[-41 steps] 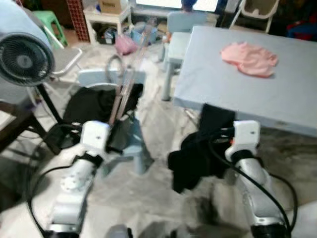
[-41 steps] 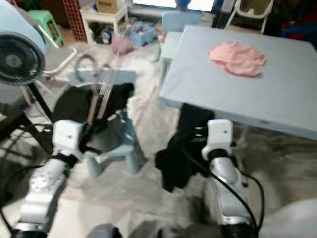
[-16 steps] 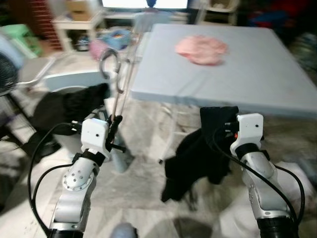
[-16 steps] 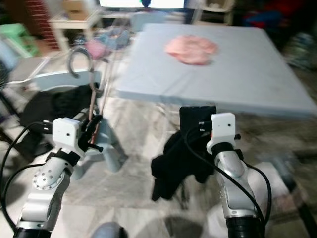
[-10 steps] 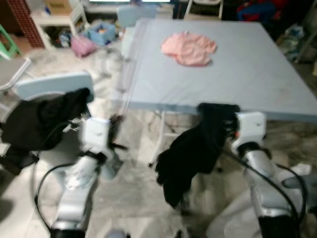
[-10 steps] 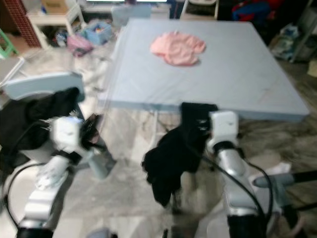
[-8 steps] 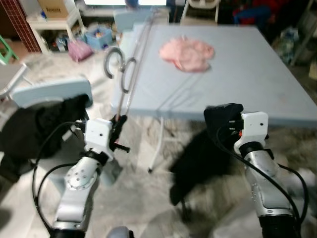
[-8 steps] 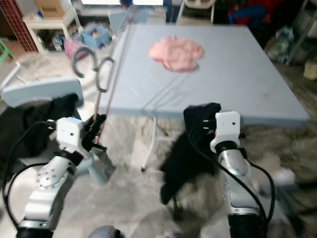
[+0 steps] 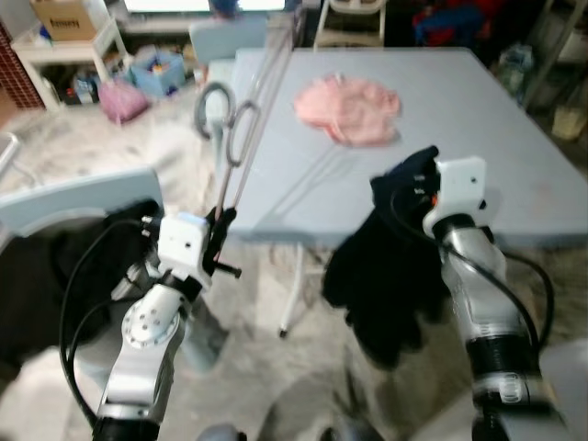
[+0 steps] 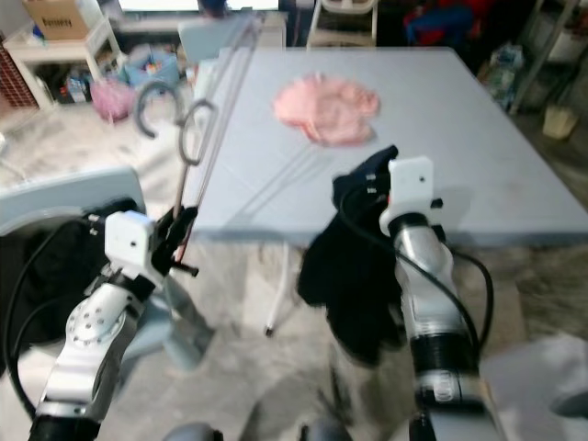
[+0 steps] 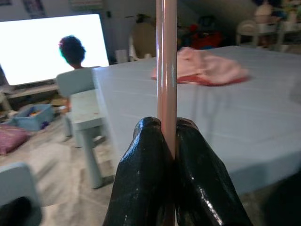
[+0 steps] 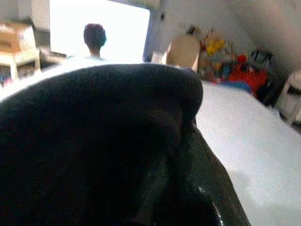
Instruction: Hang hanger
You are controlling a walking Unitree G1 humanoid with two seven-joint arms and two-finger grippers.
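Observation:
My left gripper (image 9: pixel 219 235) is shut on the hanger (image 9: pixel 246 119), whose pink rods slant up past the table's left edge and carry grey metal hooks (image 9: pixel 213 99) about midway up. In the left wrist view the black fingers (image 11: pixel 146 155) pinch the pink rod (image 11: pixel 166 70). My right gripper (image 9: pixel 411 186) is shut on a black garment (image 9: pixel 381 276) that hangs in front of the table's near edge. The same black garment (image 12: pixel 94 141) covers the fingers in the right wrist view.
A pale blue table (image 9: pixel 496 138) stands ahead with a pink cloth (image 9: pixel 349 99) on it. A small light-blue chair (image 9: pixel 83 197) draped with dark clothes stands at my left. Another small chair (image 9: pixel 220 37), a bright screen and a person (image 11: pixel 73 49) are at the back.
The view has shifted as I moved toward the table. My right gripper has risen with the black garment to the table's edge. The left gripper still holds the hanger.

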